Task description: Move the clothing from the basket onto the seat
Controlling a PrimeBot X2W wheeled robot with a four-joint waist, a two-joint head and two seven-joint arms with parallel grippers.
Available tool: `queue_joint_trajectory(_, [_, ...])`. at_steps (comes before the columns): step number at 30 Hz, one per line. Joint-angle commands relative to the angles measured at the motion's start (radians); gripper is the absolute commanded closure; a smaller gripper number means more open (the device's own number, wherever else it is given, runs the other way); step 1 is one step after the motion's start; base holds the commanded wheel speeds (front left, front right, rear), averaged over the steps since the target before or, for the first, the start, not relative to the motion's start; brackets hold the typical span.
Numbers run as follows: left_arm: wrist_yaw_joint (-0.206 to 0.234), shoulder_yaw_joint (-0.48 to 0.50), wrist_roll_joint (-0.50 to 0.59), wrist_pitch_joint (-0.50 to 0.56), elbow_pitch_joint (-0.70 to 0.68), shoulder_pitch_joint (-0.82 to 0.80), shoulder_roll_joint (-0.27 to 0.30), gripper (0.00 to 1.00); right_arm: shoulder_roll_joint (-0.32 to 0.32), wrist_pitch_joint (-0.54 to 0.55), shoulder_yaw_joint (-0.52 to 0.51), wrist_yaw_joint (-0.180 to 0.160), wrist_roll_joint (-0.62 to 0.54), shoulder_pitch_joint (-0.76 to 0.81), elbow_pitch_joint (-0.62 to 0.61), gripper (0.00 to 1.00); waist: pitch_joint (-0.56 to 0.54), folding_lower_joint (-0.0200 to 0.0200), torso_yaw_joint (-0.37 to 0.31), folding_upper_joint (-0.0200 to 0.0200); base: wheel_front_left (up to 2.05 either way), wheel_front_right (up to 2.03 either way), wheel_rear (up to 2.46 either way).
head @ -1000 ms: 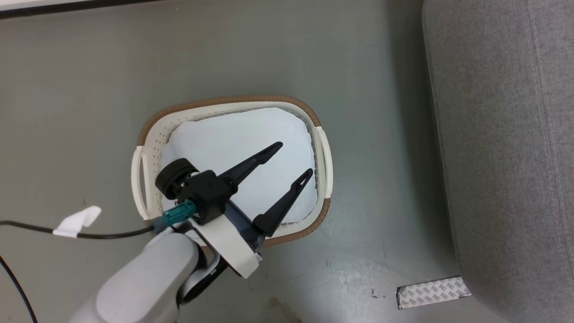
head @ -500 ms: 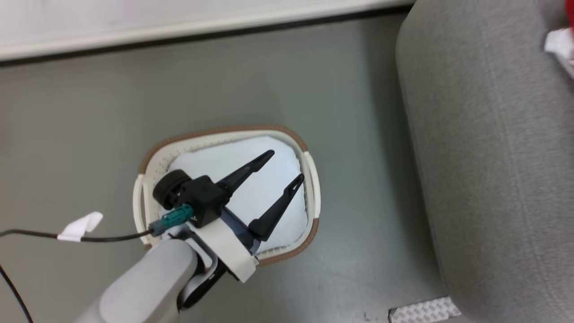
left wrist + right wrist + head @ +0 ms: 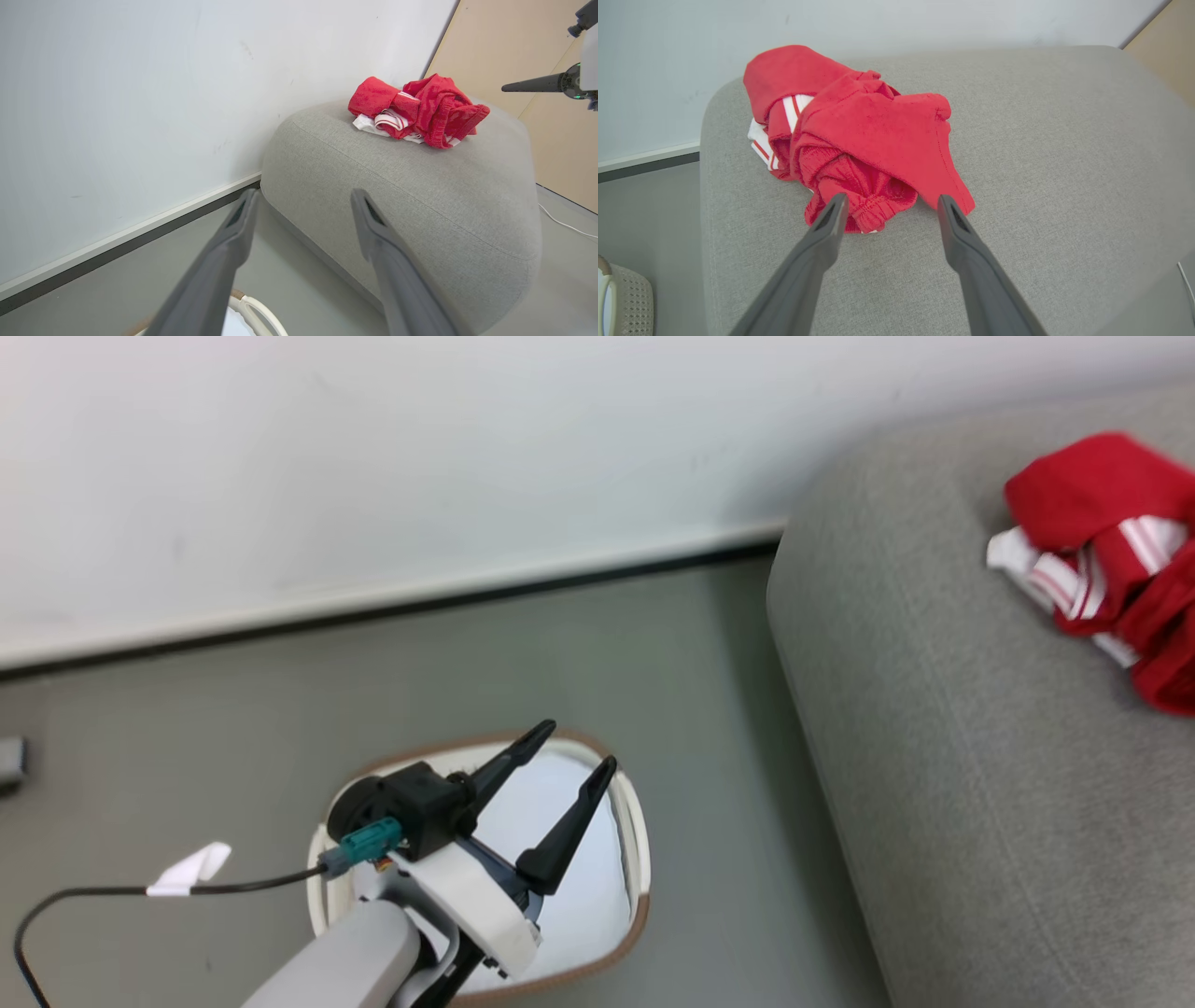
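Observation:
The red clothing point(image 3: 1111, 551) with white striped trim lies in a crumpled pile on top of the grey seat point(image 3: 980, 784). My right gripper point(image 3: 893, 199) stands open well above the seat, back from the pile, holding nothing. Out over the seat point(image 3: 420, 196), one of its fingers point(image 3: 532, 86) points toward the clothing point(image 3: 416, 109). My left gripper point(image 3: 577, 747) hangs open and empty over the white basket point(image 3: 638, 905), which shows a pale sheet inside. From the left wrist the open left gripper point(image 3: 304, 193) faces the seat, with a basket handle point(image 3: 247, 308) below.
A white wall point(image 3: 373, 457) with a dark baseboard runs behind the basket and the seat. A black cable point(image 3: 93, 891) with a white tag runs above the grey floor to my left gripper. A tan panel point(image 3: 514, 42) stands behind the seat.
The head camera has swung up, so the basket sits lower in the picture and the wall and the clothing on the seat have come into view. My left gripper stays open over the basket.

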Motion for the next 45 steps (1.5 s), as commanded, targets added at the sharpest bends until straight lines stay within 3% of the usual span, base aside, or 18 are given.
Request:
queue_joint_trajectory(1, [0.005,0.011,-0.009,0.000,0.003,0.023,-0.003,0.00,-0.002,0.007,0.001,-0.002,0.012,0.029,-0.026,0.00,-0.083,0.0003,0.001,0.0000,0.00,0.00,0.00])
queue_joint_trajectory(9, [0.035,0.111,-0.010,0.000,0.002,0.100,-0.026,0.00,0.034,-0.005,0.017,-0.002,0.064,0.136,-0.273,0.00,-0.218,0.0003,0.036,0.0000,0.00,0.00,0.00])
queue_joint_trajectory(17, [0.072,0.238,-0.022,0.000,0.003,0.179,-0.018,0.00,0.120,-0.188,0.067,-0.002,0.096,0.195,-0.409,0.00,-0.266,0.0003,0.082,0.0000,0.00,0.00,0.00])
queue_joint_trajectory(26, [0.125,0.434,-0.011,0.000,-0.016,0.299,-0.020,0.00,0.241,-0.458,0.124,-0.002,0.040,0.247,-0.380,0.00,-0.286,0.0003,0.132,0.0000,0.00,0.00,0.00])
queue_joint_trajectory(34, [0.128,0.567,0.048,0.000,-0.020,0.400,-0.063,0.00,0.337,-0.654,0.160,-0.002,0.005,0.322,-0.292,0.00,-0.303,0.0003,0.181,0.0000,0.00,0.00,0.00])
queue_joint_trajectory(39, [0.091,0.632,0.109,0.000,-0.015,0.445,-0.101,0.00,0.375,-0.736,0.219,-0.002,-0.037,0.375,-0.211,0.00,-0.312,0.0003,0.204,0.0000,0.00,0.00,0.00])
queue_joint_trajectory(45, [0.033,0.706,0.185,0.000,-0.010,0.476,-0.169,0.00,0.442,-0.762,0.254,-0.002,-0.077,0.415,-0.166,0.00,-0.311,0.0003,0.216,0.0000,0.00,0.00,0.00])
